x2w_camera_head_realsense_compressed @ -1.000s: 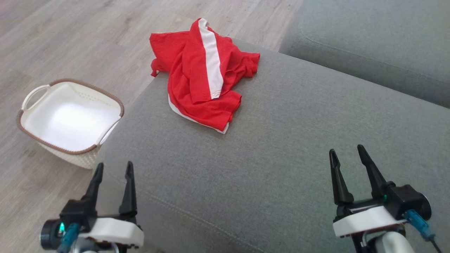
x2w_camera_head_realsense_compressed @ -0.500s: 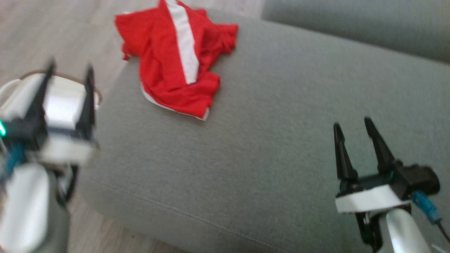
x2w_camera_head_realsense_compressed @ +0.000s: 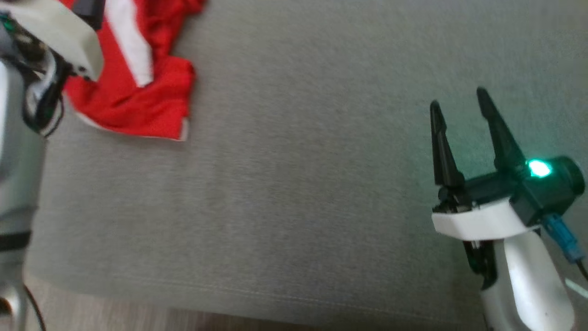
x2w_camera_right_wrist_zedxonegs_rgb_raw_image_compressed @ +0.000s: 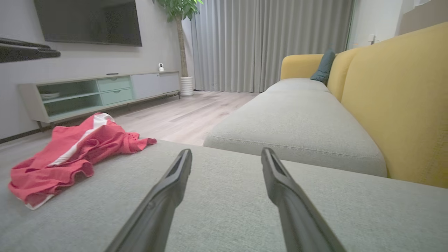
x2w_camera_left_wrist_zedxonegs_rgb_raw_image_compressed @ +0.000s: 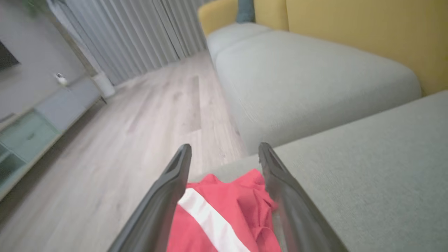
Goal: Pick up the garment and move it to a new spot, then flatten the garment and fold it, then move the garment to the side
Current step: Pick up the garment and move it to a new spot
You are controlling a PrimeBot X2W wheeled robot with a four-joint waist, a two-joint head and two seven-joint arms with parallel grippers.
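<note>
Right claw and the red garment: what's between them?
Just bare grey sofa cushion lies between the right claw and the garment; the head view and right wrist view both show it.

Head view looks down on the cushion [x2w_camera_head_realsense_compressed: 321, 184]; both wrist views skim it, sharing the garment [x2w_camera_head_realsense_compressed: 133, 105].

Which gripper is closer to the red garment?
The left gripper, open, with the red garment framed between its fingers in its wrist view. The right gripper, also open, sits over bare grey cushion, well apart from it.
</note>
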